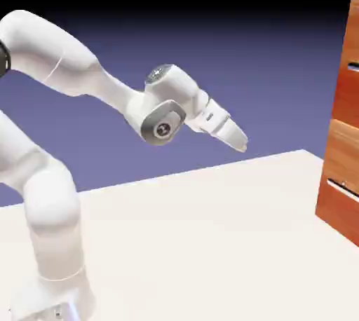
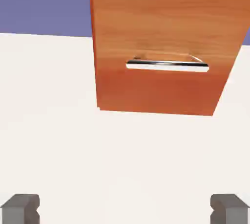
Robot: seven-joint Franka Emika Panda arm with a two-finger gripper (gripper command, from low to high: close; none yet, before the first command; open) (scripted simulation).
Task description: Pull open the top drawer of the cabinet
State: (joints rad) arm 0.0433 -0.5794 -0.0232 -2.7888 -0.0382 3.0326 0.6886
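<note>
The cabinet (image 1: 343, 116) is cut off at the exterior view's right edge, its top drawer barely visible; the gripper (image 1: 240, 143) hangs well apart from it, jaws spread, over the bench (image 1: 196, 235).

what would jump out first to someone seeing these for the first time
The big white arm rising from the exterior view's lower left, its open gripper hanging in mid-air well short of the cabinet at the right edge. In the hand view, a silver handle gleams across the reddish wood, above bare white table.
</note>
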